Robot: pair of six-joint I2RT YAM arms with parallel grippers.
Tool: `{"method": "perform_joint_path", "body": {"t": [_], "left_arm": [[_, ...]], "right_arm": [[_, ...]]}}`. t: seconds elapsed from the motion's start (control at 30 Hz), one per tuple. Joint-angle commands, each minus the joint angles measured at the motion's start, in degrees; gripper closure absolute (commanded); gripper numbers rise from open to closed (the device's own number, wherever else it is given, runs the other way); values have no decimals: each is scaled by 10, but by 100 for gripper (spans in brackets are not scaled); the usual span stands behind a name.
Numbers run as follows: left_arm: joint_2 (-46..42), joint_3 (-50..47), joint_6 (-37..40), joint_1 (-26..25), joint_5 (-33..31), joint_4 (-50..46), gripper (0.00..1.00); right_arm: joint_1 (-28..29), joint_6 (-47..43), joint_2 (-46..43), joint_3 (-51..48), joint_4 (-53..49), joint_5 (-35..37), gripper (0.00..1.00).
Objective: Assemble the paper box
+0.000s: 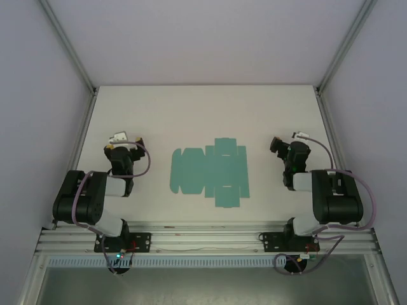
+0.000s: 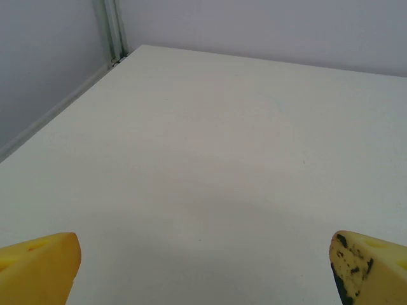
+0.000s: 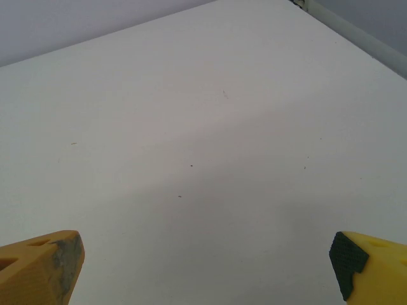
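The paper box (image 1: pixel 211 172) lies flat on the white table (image 1: pixel 203 114) as a teal-green die-cut sheet with flaps and tabs, midway between the two arms. My left gripper (image 1: pixel 121 141) rests folded back at the left, well clear of the sheet. In the left wrist view its yellow fingertips (image 2: pixel 39 267) stand far apart over bare table, open with nothing between them. My right gripper (image 1: pixel 283 145) sits at the right of the sheet, also apart from it. Its yellow fingers (image 3: pixel 370 264) are spread wide over bare table, open.
Aluminium frame posts (image 1: pixel 70 44) and pale walls bound the table on the left, right and back. A metal rail (image 1: pixel 203 241) carrying both arm bases runs along the near edge. The table corner post (image 2: pixel 114 32) appears in the left wrist view.
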Motion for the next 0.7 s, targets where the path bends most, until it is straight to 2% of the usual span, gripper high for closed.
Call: {"method": "perform_joint_path", "body": {"t": [0.0,0.67], "left_arm": [[-5,7,6,1,0,-1,0],[-4,12,10,-3,-1,-8,0]], "right_arm": [[0,4,-5,9,9,6,0],[-1,4,-4,10,8,7,0]]}}
